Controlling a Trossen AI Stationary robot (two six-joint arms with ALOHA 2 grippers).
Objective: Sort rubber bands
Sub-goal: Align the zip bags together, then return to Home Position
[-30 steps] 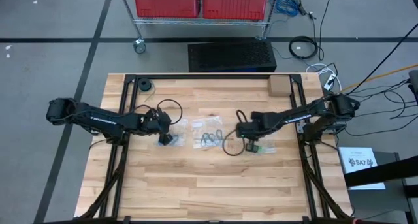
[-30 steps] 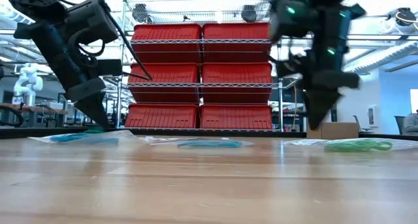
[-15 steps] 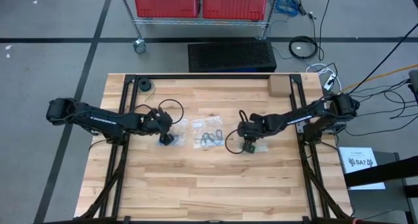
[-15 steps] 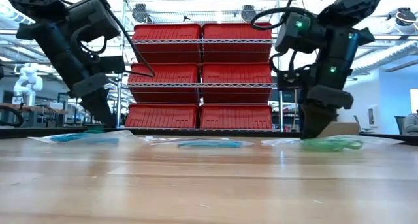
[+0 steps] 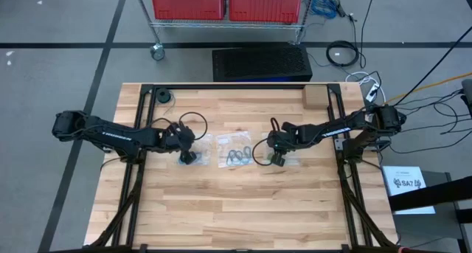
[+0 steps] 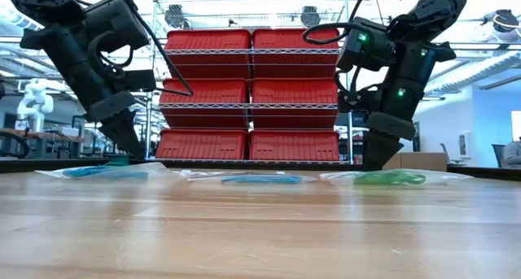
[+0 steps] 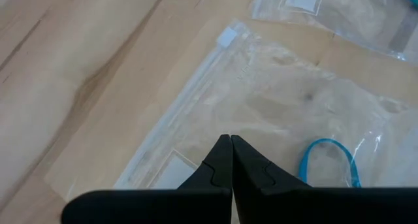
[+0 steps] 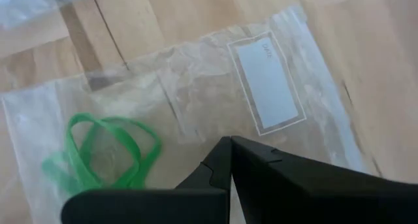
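Rubber bands lie flat on the wooden table (image 5: 236, 201), sealed inside three clear plastic bags set in a row across its middle. Taking the middle bag (image 5: 234, 151) as the landmark: it holds blue bands (image 5: 237, 155), a small tangle whose direction I cannot make out. On the left arm's side of it sits the bag with the blue band (image 7: 328, 162), a single loop lying open and flat, its longer axis running across the bag (image 7: 274, 113) rather than along the zip edge. On the right arm's side sits the bag (image 8: 196, 100) with the green bands (image 8: 101, 152), several loops overlapping in a loose oval heap, stretched along the bag's length, beside its white label (image 8: 268, 83).

The left gripper (image 7: 231, 140) is down at the blue bag, fingers pressed together to a single point, the tip resting on or just above the plastic near the blue loop; nothing is visibly pinched between them. The right gripper (image 8: 230, 140) is likewise closed tight, its tip at the green bag between the label and the green heap, holding nothing I can see.
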